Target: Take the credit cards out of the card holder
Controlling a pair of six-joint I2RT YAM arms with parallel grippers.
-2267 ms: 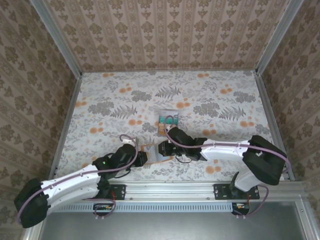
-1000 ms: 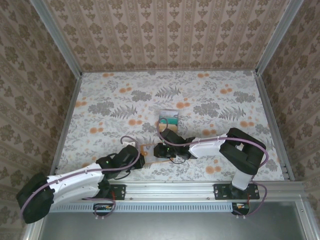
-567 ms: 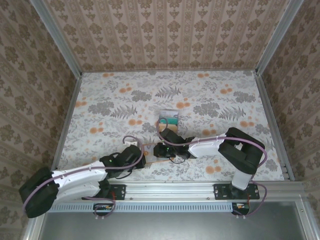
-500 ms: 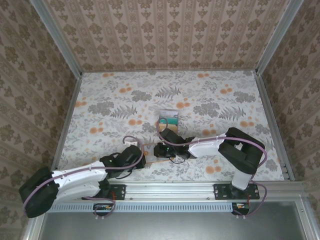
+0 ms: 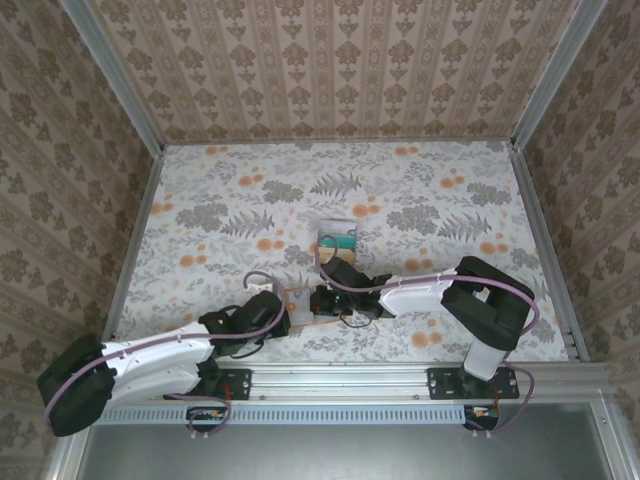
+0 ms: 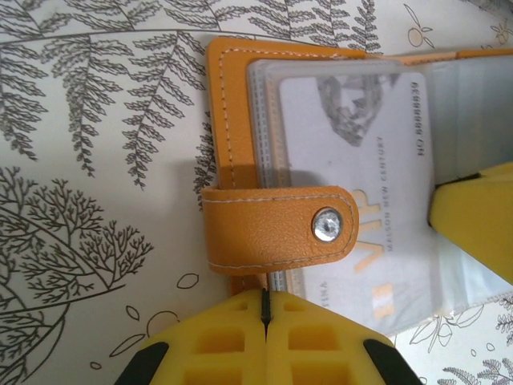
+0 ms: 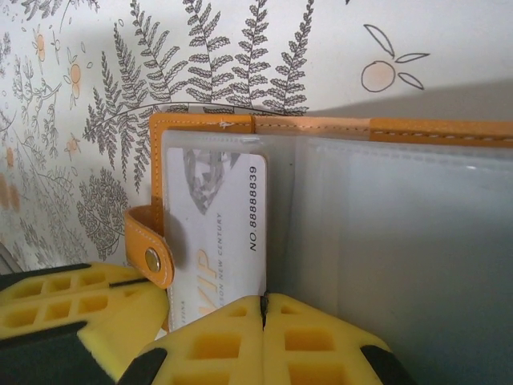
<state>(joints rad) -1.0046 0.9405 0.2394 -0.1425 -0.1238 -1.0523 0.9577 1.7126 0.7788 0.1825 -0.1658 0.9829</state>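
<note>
Left pincer (image 6: 264,305) pinches card holder (image 6: 232,120); pale card (image 6: 361,184) half-covered.

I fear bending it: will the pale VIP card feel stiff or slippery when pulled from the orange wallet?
Probably stiff: the card lies flat with straight edges. Its smooth face may be slippery. The wallet's clear sleeve covering it could add drag.

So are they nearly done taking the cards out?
Partly. A teal card already lies out on the table. The left hand holds the orange card holder while the right hand pinches the white VIP card, still in its clear sleeve. That one is left.
</note>
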